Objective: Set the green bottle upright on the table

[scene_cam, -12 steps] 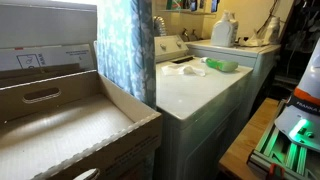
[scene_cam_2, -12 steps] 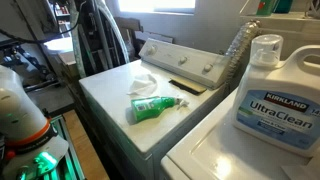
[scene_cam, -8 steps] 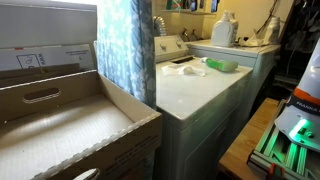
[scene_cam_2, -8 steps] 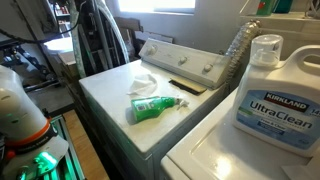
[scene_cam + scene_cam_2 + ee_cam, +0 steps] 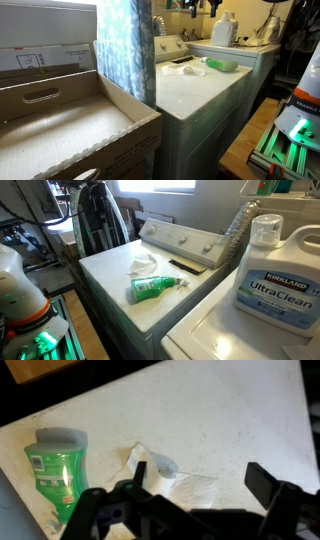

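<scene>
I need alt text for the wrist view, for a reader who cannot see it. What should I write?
A green bottle lies on its side at the left of a white dryer top. A crumpled white tissue lies beside it, and the gripper, its dark fingers apart, hangs above the tissue.

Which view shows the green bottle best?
Best in an exterior view: the green bottle lies on its side on the dryer, whole and unobstructed. The wrist view shows it close but partly cut off by the gripper. In an exterior view from farther away it is only a small green shape.
</scene>
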You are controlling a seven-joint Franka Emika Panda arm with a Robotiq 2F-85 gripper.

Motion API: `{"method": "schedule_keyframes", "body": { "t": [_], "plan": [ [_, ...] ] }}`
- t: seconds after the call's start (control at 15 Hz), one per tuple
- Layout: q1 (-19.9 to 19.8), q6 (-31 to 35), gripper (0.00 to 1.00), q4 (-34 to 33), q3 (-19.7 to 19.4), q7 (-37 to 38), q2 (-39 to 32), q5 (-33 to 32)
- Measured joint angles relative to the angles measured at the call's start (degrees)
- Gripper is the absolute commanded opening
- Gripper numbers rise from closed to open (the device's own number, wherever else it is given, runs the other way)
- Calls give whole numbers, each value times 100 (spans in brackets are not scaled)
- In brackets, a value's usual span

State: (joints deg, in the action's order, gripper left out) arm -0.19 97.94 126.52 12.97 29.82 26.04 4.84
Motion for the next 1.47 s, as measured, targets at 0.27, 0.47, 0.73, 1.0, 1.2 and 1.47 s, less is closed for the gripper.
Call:
{"method": "schedule_keyframes", "body": {
  "t": [0.27,0.47,0.73,1.0,1.2,1.47],
  "plan": [
    [-451,1062,100,8,-592,-210,-722,-468],
    [-613,1812,100,3,-1000,-266,-1270,-449],
    [-577,1858,100,-57,-1046,-281,-1394,-450],
    [-567,1852,100,-62,-1079,-135,-1404,-450],
    [-703,1960,100,-62,-1327,-153,-1748,-531],
    [-864,2378,100,-64,-1755,-591,-2387,-607]
  ]
}}
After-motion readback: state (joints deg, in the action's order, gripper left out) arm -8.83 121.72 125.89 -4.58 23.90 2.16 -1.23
